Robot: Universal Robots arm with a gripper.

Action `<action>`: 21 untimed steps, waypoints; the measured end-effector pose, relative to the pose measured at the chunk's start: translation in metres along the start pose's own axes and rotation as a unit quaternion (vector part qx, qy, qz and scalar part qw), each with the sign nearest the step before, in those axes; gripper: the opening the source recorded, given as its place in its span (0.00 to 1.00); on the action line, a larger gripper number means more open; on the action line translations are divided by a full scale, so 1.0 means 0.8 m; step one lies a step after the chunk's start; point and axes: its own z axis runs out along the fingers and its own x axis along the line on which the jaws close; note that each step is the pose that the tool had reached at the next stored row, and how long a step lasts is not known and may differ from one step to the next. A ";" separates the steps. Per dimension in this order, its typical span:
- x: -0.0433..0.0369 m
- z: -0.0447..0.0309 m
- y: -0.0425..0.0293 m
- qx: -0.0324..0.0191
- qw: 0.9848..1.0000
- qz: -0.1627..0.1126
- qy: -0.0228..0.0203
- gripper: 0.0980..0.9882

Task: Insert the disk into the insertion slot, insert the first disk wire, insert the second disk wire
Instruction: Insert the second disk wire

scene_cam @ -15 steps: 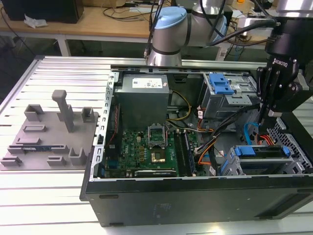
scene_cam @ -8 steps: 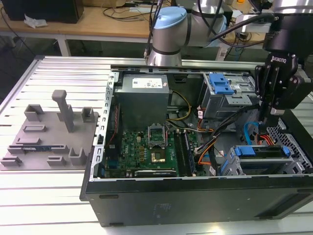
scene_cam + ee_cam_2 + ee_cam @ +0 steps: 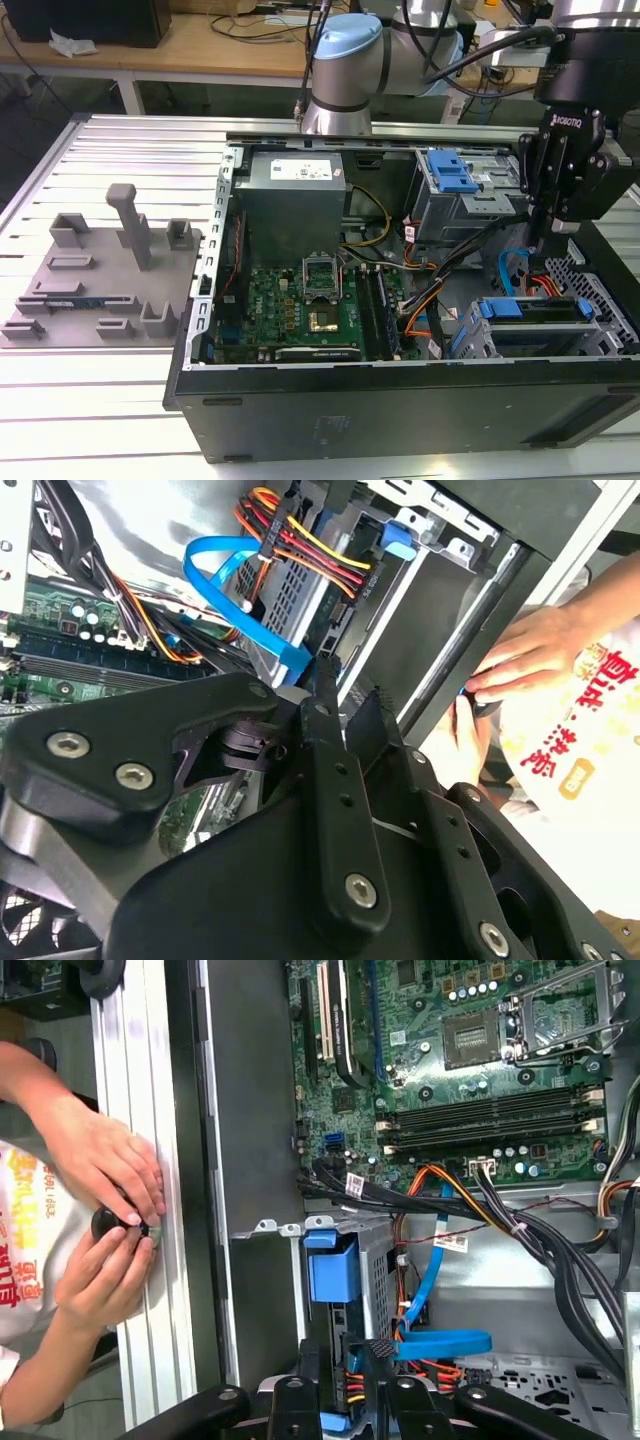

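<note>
The disk (image 3: 535, 312), in its blue caddy (image 3: 332, 1265), lies seated in the insertion slot (image 3: 605, 335), a low bay of grey perforated metal (image 3: 375, 1270) at the case's front corner on the exterior view's right. My gripper (image 3: 541, 240) hangs just above and behind that bay. In both wrist views its fingers stand close together (image 3: 352, 685) (image 3: 345, 1352). The looped blue flat wire (image 3: 215, 565) (image 3: 450, 1343) ends right beside them. A red, yellow and orange wire bundle (image 3: 310, 550) runs to the back of the disk bay.
A person's hands (image 3: 100, 1210) (image 3: 520, 660) hold a small dark object on the table rail just outside the case wall. Inside the case are the motherboard (image 3: 310, 300), the power supply (image 3: 295, 200), a taller cage with a blue latch (image 3: 455, 185) and black cable bundles (image 3: 540, 1240). A grey fixture plate (image 3: 100, 270) lies beside the case.
</note>
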 end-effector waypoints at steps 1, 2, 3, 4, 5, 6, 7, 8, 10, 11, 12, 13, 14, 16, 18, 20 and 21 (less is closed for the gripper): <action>-0.001 0.0018 0.0001 0.000 1.000 0.000 0.000 0.24; -0.002 0.0042 0.0001 0.000 1.000 0.000 0.000 0.24; -0.002 0.0053 0.0001 0.000 1.000 0.000 0.000 0.24; -0.003 0.0060 0.0002 0.000 1.000 0.000 0.000 0.24; -0.003 0.0068 0.0001 0.000 1.000 0.000 0.000 0.24; -0.002 0.0075 0.0001 0.000 1.000 0.000 0.000 0.24; -0.002 0.0081 0.0001 0.000 1.000 0.000 0.000 0.24; -0.001 0.0095 0.0000 0.000 1.000 0.000 0.000 0.24; 0.000 0.0118 -0.0001 0.000 1.000 0.000 -0.001 0.24; 0.000 0.0124 -0.0001 0.000 1.000 0.000 -0.001 0.24; 0.000 0.0128 -0.0001 0.000 1.000 0.000 -0.003 0.24; 0.000 0.0131 -0.0001 0.000 1.000 0.000 -0.004 0.24; 0.000 0.0135 -0.0001 0.000 1.000 0.000 -0.007 0.24; 0.000 0.0145 -0.0001 0.000 1.000 0.000 -0.012 0.24; 0.000 0.0151 -0.0001 0.000 1.000 0.000 -0.012 0.24; 0.001 0.0162 -0.0002 0.000 1.000 0.000 -0.012 0.23; 0.001 0.0165 -0.0002 0.000 1.000 0.000 -0.012 0.15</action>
